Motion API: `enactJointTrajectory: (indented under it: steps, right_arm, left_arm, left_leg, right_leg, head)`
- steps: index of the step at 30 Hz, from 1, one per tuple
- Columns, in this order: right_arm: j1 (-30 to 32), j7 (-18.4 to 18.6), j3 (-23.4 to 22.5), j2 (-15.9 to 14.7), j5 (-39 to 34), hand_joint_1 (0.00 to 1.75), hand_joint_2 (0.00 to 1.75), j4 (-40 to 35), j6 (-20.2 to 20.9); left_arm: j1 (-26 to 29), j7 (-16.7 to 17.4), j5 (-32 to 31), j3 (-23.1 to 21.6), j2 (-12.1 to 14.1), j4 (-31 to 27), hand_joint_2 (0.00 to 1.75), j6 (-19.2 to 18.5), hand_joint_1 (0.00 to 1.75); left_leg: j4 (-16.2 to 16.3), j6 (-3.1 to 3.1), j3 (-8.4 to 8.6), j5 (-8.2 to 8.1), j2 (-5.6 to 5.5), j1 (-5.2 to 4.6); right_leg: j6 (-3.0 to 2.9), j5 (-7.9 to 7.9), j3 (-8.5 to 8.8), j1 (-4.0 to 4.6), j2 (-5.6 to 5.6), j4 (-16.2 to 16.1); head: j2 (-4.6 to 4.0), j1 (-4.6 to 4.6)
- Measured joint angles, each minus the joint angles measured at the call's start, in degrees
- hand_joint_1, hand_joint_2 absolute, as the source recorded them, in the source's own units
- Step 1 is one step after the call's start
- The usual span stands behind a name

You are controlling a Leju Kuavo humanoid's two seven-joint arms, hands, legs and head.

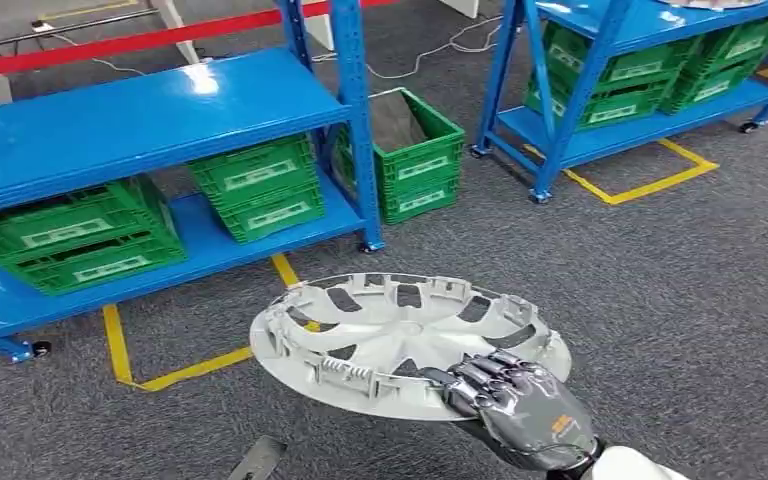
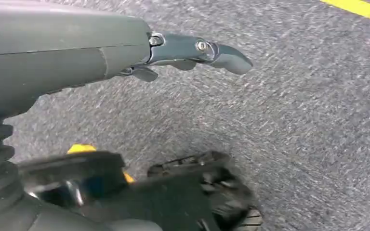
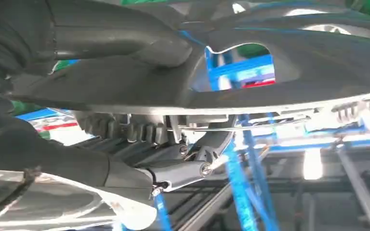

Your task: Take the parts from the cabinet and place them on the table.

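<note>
Closest in, the right hand [image 1: 520, 395] grips the near rim of a silver wheel cover [image 1: 400, 340], carried flat with its ribbed inner side up, out in front of the blue shelving [image 1: 150, 120]. It looks like thin moulded plastic: light, fairly stiff, yet apt to flex and tip when held by one edge, so the rim by the clips seems the sensible hold. The right wrist view shows the thumb under the rim, which the head view hides. The left hand [image 2: 125, 53] hangs over grey carpet [image 2: 294, 120], fingers straight, holding nothing. Beyond the shelving's post sits a green crate [image 1: 415, 155].
</note>
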Motion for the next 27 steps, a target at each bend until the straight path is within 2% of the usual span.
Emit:
enactJointTrajectory:
  steps: [1, 2, 3, 4, 5, 6, 7, 8, 9, 11, 12, 13, 14, 15, 16, 17, 18, 19, 20, 21, 22, 23, 24, 27]
  right_arm:
    - [0.08, -0.02, 0.0, 0.0, 0.13, 1.75, 1.75, -0.07, -0.15]
    - [0.19, -0.02, -0.02, 0.0, 0.22, 1.75, 1.75, -0.13, -0.28]
    - [0.28, -0.02, -0.11, 0.0, 0.24, 1.75, 1.75, -0.13, -0.37]
    - [0.42, -0.04, -0.2, 0.0, 0.22, 1.75, 1.75, -0.15, -0.44]
    - [0.61, -0.07, -0.35, 0.0, 0.2, 1.75, 1.75, -0.31, -0.44]
    - [0.77, -0.15, -0.46, -0.02, 0.11, 1.75, 1.75, -0.5, -0.44]
    - [0.82, -0.28, -0.48, 0.0, -0.13, 1.75, 1.75, -0.63, -0.44]
    - [0.86, -0.35, -0.55, -0.02, -0.24, 1.75, 1.75, -0.77, -0.44]
    - [0.69, -0.39, -0.64, -0.02, -0.24, 1.75, 1.75, -0.79, -0.44]
    - [0.95, -0.39, -0.92, -0.02, -0.26, 1.75, 1.75, -1.05, -0.48]
    - [0.99, -0.44, -0.94, -0.04, -0.24, 1.75, 1.75, -1.16, -0.48]
    - [1.19, -0.44, -0.96, -0.2, -0.24, 1.75, 1.75, -1.27, -0.5]
    - [1.01, -0.46, -1.03, -0.33, -0.28, 1.75, 1.75, -1.44, -0.52]
    - [0.84, -0.48, -1.05, -0.44, -0.28, 1.75, 1.75, -1.46, -0.52]
    - [0.89, -0.46, -1.07, -0.46, -0.31, 1.75, 1.75, -1.46, -0.52]
    - [1.03, -0.44, -1.12, -0.46, -0.44, 1.75, 1.75, -1.48, -0.57]
    - [1.07, -0.44, -1.14, -0.46, -0.5, 1.75, 1.75, -1.46, -0.61]
    - [1.19, -0.35, -1.34, -0.46, -0.74, 1.75, 1.75, -1.46, -0.61]
    - [1.28, -0.33, -1.62, -0.46, -1.11, 1.75, 1.75, -1.46, -0.59]
    - [1.28, -0.35, -1.88, -0.46, -1.53, 1.75, 1.75, -1.4, -0.55]
    - [1.21, -0.35, -2.01, -0.46, -1.82, 1.75, 1.75, -1.4, -0.41]
    - [1.06, -0.37, -2.23, -0.46, -2.25, 1.75, 1.75, -1.38, -0.24]
    - [0.86, -0.39, -2.36, -0.46, -2.49, 1.75, 1.75, -1.35, -0.02]
    - [0.56, -0.85, -2.89, -0.46, -3.74, 1.75, 1.75, -0.9, 0.4]
  left_arm:
    - [0.06, 0.02, -0.04, 0.02, 0.11, 0.02, 1.75, 0.04, 0.0]
    - [0.12, 0.02, -0.11, 0.04, 0.22, 0.0, 1.75, 0.04, 0.0]
    - [0.13, 0.04, -0.2, 0.04, 0.31, 0.02, 1.75, 0.07, 0.0]
    - [0.09, 0.07, -0.46, 0.04, 0.33, 0.02, 1.75, 0.09, 0.0]
    - [0.02, 0.11, -0.57, 0.04, 0.37, 0.02, 1.75, 0.09, 0.0]
    - [-0.04, 0.15, -0.68, 0.07, 0.39, 0.0, 1.75, 0.11, 0.0]
    - [-0.07, 0.2, -0.87, 0.07, 0.44, 0.0, 1.75, 0.13, 0.0]
    - [-0.09, 0.2, -1.01, 0.09, 0.66, 0.02, 1.75, 0.13, 0.0]
    - [-0.13, 0.2, -1.03, 0.09, 0.59, 0.0, 1.75, 0.2, 0.0]
    - [-0.31, 0.35, -1.05, 0.11, 0.68, 0.0, 1.75, 0.2, 0.0]
    - [-0.34, 0.35, -1.09, 0.13, 0.72, 0.0, 1.75, 0.22, 0.0]
    - [-0.46, 0.35, -1.09, 0.15, 0.68, 0.0, 1.75, 0.24, 0.0]
    - [-0.52, 0.33, -1.09, 0.15, 0.61, 0.0, 1.75, 0.24, 0.0]
    - [-0.5, 0.33, -1.11, 0.15, 0.53, 0.0, 1.75, 0.2, 0.0]
    - [-0.4, 0.33, -1.14, 0.15, 0.53, 0.0, 1.75, 0.15, 0.0]
    - [-0.28, 0.33, -1.35, 0.17, 0.63, 0.0, 1.75, 0.09, 0.0]
    - [-0.26, 0.35, -1.66, 0.18, 0.7, 0.0, 1.75, -0.07, 0.0]
    - [-0.31, 0.35, -1.9, 0.17, 0.74, 0.0, 1.75, -0.17, 0.0]
    - [-0.41, 0.46, -2.25, 0.17, 0.72, 0.0, 1.75, -0.28, 0.0]
    - [-0.56, 0.65, -2.38, 0.15, 0.72, 0.0, 1.75, -0.46, 0.0]
    - [-0.67, 0.74, -2.62, 0.13, 0.7, 0.0, 1.75, -0.57, 0.0]
    - [-0.77, 0.9, -2.86, 0.11, 0.7, 0.0, 1.75, -0.7, 0.0]
    - [-0.81, 0.98, -2.93, 0.11, 0.7, 0.0, 1.75, -0.72, 0.0]
    - [-1.02, 1.4, -3.15, 0.09, 0.66, 0.0, 1.75, -0.83, 0.0]
  left_leg:
    - [4.87, -0.08, -2.0, -2.26, -0.52, 0.01]
    - [8.86, -0.11, -3.71, -3.7, -0.67, 0.0]
    - [10.35, -0.08, -4.28, -3.7, -0.72, 0.0]
    - [9.35, 0.05, -3.72, -2.46, -0.77, -0.01]
    - [5.97, 0.29, -2.04, -0.17, -0.91, 0.0]
    - [0.86, 0.65, 0.43, 2.54, -1.64, 0.0]
    - [-4.34, 1.1, 2.85, 4.83, -3.55, 0.03]
    - [-6.28, 1.68, 3.77, 4.35, -7.15, 0.3]
    - [-7.5, 1.57, 3.91, 4.36, -7.16, 0.32]
    - [-7.17, 1.58, 3.61, 4.33, -6.04, -0.18]
    - [-7.68, 1.91, 3.76, 4.7, -5.2, -0.1]
    - [-8.5, 2.18, 3.98, 5.23, -4.18, 0.36]
    - [-8.76, 2.49, 4.09, 5.36, -3.49, 0.28]
    - [-8.74, 2.69, 4.04, 5.4, -2.66, 0.2]
    - [-8.73, 2.73, 4.01, 5.38, -1.8, 0.12]
    - [-8.71, 2.74, 3.95, 5.36, -0.79, 0.01]
    - [-8.67, 2.77, 3.89, 5.34, 0.07, -0.04]
    - [-8.67, 2.76, 3.89, 5.31, 0.95, -0.09]
    - [-8.67, 2.72, 3.93, 5.28, 1.56, -0.12]
    - [-8.63, 2.58, 3.99, 5.18, 2.2, -0.14]
    - [-8.6, 2.44, 4.09, 5.09, 2.73, -0.15]
    - [-8.55, 2.16, 4.16, 4.92, 3.15, -0.42]
    - [-8.28, 1.79, 4.06, 4.79, 3.53, -0.76]
    - [-8.34, 1.19, 4.3, 4.87, 5.0, -0.7]
  right_leg:
    - [-0.1, 0.07, -0.13, 0.04, 0.68, 0.01]
    - [-0.2, 0.14, -0.26, 0.11, 1.38, 0.03]
    - [-0.22, 0.24, -0.33, 0.14, 2.11, 0.04]
    - [-0.21, 0.3, -0.35, 0.15, 2.84, 0.05]
    - [-0.12, 0.38, -0.34, 0.15, 3.61, 0.06]
    - [-0.01, 0.45, -0.32, 0.16, 4.41, 0.07]
    - [0.17, 0.57, -0.34, 0.11, 5.14, 0.07]
    - [0.48, 0.73, -0.65, 0.02, 5.61, 0.15]
    - [0.8, 0.87, -1.17, -0.06, 6.46, 0.4]
    - [1.82, 1.46, -1.78, -0.7, 7.66, 0.05]
    - [2.35, 1.79, -1.94, -0.58, 8.48, -0.34]
    - [2.3, 1.35, -2.69, -0.63, 6.84, 0.37]
    - [2.52, -0.07, -3.56, -0.16, 3.13, 2.12]
    - [2.81, -2.21, -5.24, -0.15, 1.46, 5.67]
    - [3.01, -4.31, -7.24, -0.19, 0.72, 10.1]
    - [3.22, -6.11, -9.25, -0.24, 0.45, 14.5]
    - [3.39, -6.72, -10.32, -0.28, 0.35, 17.02]
    - [3.48, -5.88, -9.87, -0.29, 0.2, 16.65]
    - [3.45, -4.16, -8.13, -0.28, 0.02, 13.83]
    - [3.27, -1.75, -4.98, -0.26, -0.54, 8.43]
    - [3.05, 0.1, -1.76, -0.17, -1.77, 3.05]
    - [2.73, -0.43, 0.14, 0.3, -4.58, -0.64]
    - [1.93, 0.08, 0.75, 0.47, -3.89, -0.8]
    - [1.15, 0.23, 0.09, 0.68, -2.12, -0.52]
  head:
    - [0.0, 0.04]
    - [0.0, 0.02]
    - [0.0, 0.07]
    - [0.0, 0.02]
    - [0.0, 0.04]
    - [0.0, 0.04]
    - [0.0, 0.02]
    - [0.0, 0.2]
    - [0.0, 0.13]
    - [0.0, 0.02]
    - [0.0, 0.09]
    - [0.0, 0.11]
    - [0.0, 0.44]
    - [0.0, 0.79]
    - [0.0, 0.72]
    - [0.0, 0.72]
    - [0.0, 0.68]
    - [0.0, 0.7]
    - [0.0, 0.7]
    - [0.0, 0.72]
    - [0.0, 0.72]
    - [0.0, 0.74]
    - [0.0, 0.63]
    - [0.0, 0.55]
